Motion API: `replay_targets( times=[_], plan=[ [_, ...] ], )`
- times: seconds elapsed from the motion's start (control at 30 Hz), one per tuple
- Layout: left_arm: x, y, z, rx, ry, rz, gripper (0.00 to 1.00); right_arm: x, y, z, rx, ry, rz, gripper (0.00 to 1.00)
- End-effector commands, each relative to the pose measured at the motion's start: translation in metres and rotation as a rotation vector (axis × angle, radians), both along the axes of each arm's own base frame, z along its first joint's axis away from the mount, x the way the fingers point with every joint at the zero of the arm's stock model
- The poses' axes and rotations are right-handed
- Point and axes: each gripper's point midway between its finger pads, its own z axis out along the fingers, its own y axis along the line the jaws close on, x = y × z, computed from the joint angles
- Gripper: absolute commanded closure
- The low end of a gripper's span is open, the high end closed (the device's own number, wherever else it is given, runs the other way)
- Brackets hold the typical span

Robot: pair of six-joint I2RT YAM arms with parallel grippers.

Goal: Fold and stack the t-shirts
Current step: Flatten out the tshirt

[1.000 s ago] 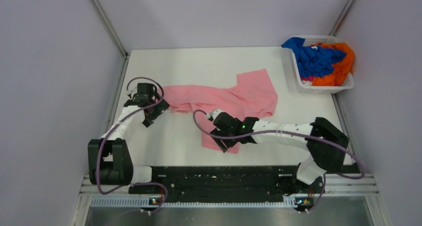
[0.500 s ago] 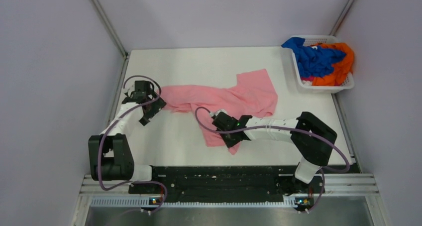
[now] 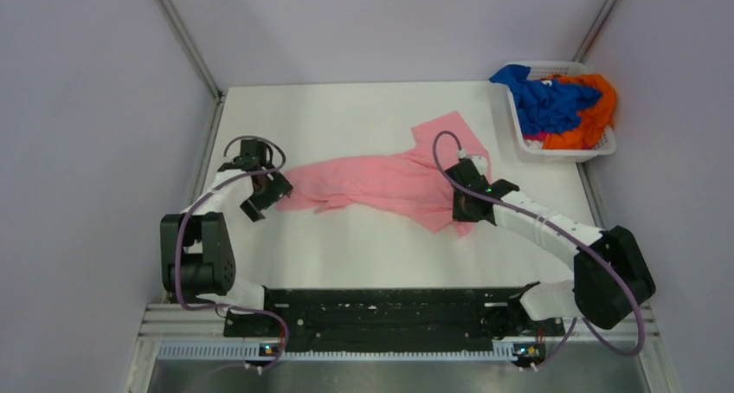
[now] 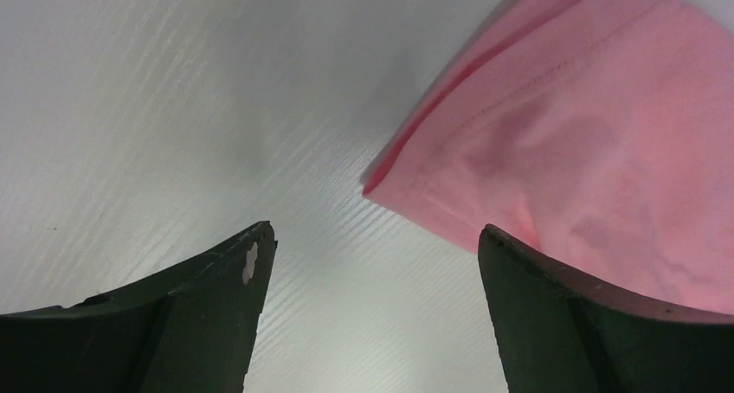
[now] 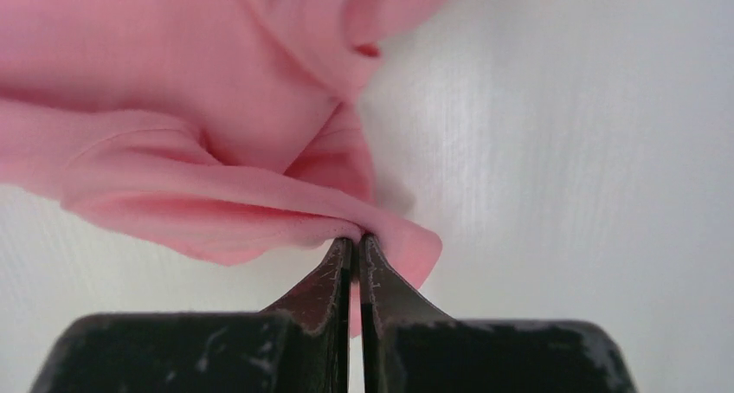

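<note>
A light pink t-shirt (image 3: 381,181) lies crumpled and stretched across the middle of the table. My right gripper (image 3: 465,207) is shut on its right lower edge; in the right wrist view the pink cloth (image 5: 260,194) is pinched between the closed fingertips (image 5: 357,240). My left gripper (image 3: 262,194) hangs open at the shirt's left end, and the pink cloth's corner reaches past its right finger (image 4: 554,306), in front of the gap, with bare table between the fingers. A royal blue t-shirt (image 3: 541,99) and a bright orange t-shirt (image 3: 593,116) are heaped in the basket.
The white slatted basket (image 3: 567,153) stands at the back right corner of the table (image 3: 346,116). Purple-grey walls close in on both sides and the back. The black rail with the arm bases (image 3: 381,311) runs along the near edge.
My right gripper has closed on the pink shirt's lower flap and carried it right and toward the back, folding it over. The left gripper stayed near the shirt's left end.
</note>
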Motion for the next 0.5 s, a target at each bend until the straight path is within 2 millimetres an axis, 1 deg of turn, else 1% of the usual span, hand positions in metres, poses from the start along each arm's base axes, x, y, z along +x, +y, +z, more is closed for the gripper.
replay_targets(
  times=[0.0, 0.03, 0.13, 0.2, 0.27, 0.37, 0.4, 0.47],
  plan=[
    [0.001, -0.001, 0.005, -0.013, 0.009, -0.012, 0.11, 0.016, -0.046, 0.023, 0.000, -0.073, -0.163, 1.00],
    [-0.002, -0.010, 0.003, -0.055, 0.011, -0.023, 0.12, 0.018, -0.046, 0.025, 0.019, -0.078, -0.169, 1.00],
    [-0.015, -0.034, -0.009, -0.176, 0.009, -0.055, 0.15, 0.022, -0.028, 0.028, 0.105, -0.090, -0.112, 1.00],
    [-0.023, -0.033, -0.020, -0.175, 0.012, -0.032, 0.17, 0.023, -0.024, 0.027, 0.116, -0.085, -0.086, 1.00],
    [-0.021, -0.036, -0.023, -0.188, 0.019, -0.026, 0.22, 0.023, -0.028, 0.026, 0.090, -0.085, -0.086, 1.00],
    [-0.014, -0.050, -0.023, -0.241, 0.007, -0.048, 0.30, 0.025, -0.029, 0.027, 0.079, -0.084, -0.083, 1.00],
    [-0.015, -0.057, -0.024, -0.239, 0.009, -0.066, 0.31, 0.026, -0.028, 0.028, 0.083, -0.087, -0.082, 1.00],
    [-0.019, -0.062, -0.029, -0.218, 0.027, -0.080, 0.34, 0.027, -0.027, 0.029, 0.088, -0.091, -0.080, 1.00]
  ],
)
